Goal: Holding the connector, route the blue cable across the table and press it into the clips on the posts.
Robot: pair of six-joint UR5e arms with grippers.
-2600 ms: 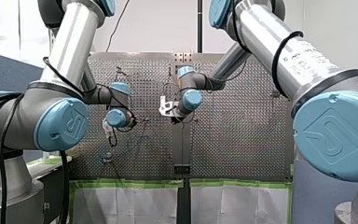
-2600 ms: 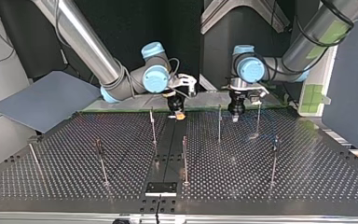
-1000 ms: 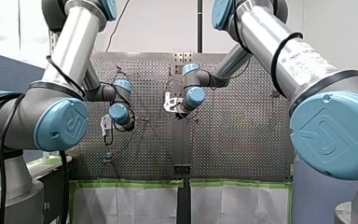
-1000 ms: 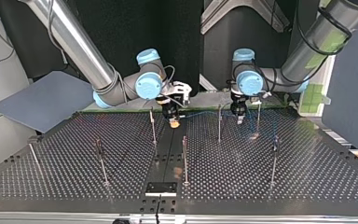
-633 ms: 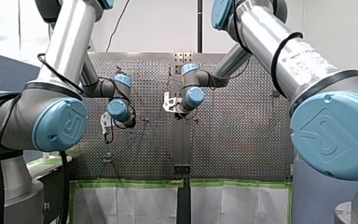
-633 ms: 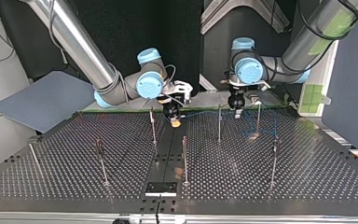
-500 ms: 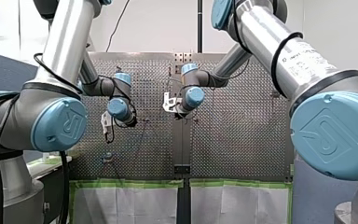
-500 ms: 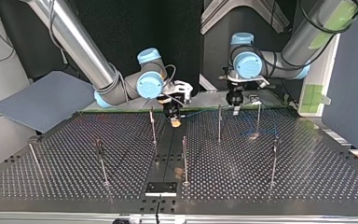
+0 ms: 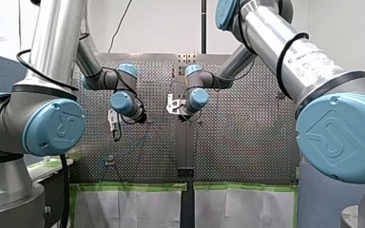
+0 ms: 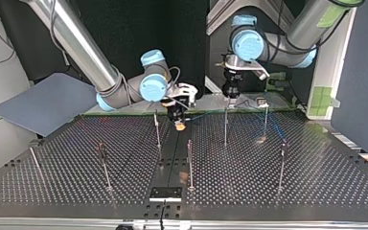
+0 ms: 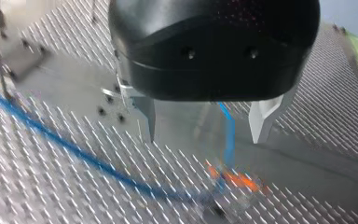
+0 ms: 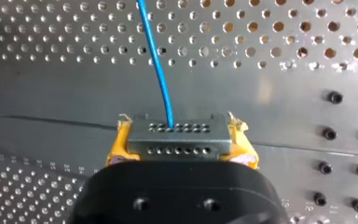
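Main risk, as we judge it: the blue cable (image 12: 161,70) looks slack and unguided. If our right gripper (image 12: 179,145) carries the connector (image 12: 177,133) across the table (image 10: 292,191) like this, the loose run could drag flat over the holes, hook round a post (image 10: 225,125) at the wrong height, or slide past the clips (image 10: 283,144) without seating. Whether any stretch already sits in a clip is too small to tell. Second risk: the cable is thin where it leaves the connector, so a hard sideways pull could kink it there or twist the connector in the pads. Third: our left gripper (image 11: 204,137) hangs high above the table at the top view's right, close to two posts. A descent to catch the cable could clip a post or close on nothing, since the wire is thin and lies low. Gripper states: the right gripper is clamped on the connector, with yellow pads on its two ends. The left gripper's metal fingers stand wide apart with nothing between them. Position: the connector sits between the right gripper's pads, and the cable exits its front face and runs straight ahead over the perforated surface. In the left wrist view the cable curves along the table below and beside the open fingers. A short blue stretch shows through the gap but lies lower, beyond the tips and untouched, ending by a blurred orange patch we cannot identify.
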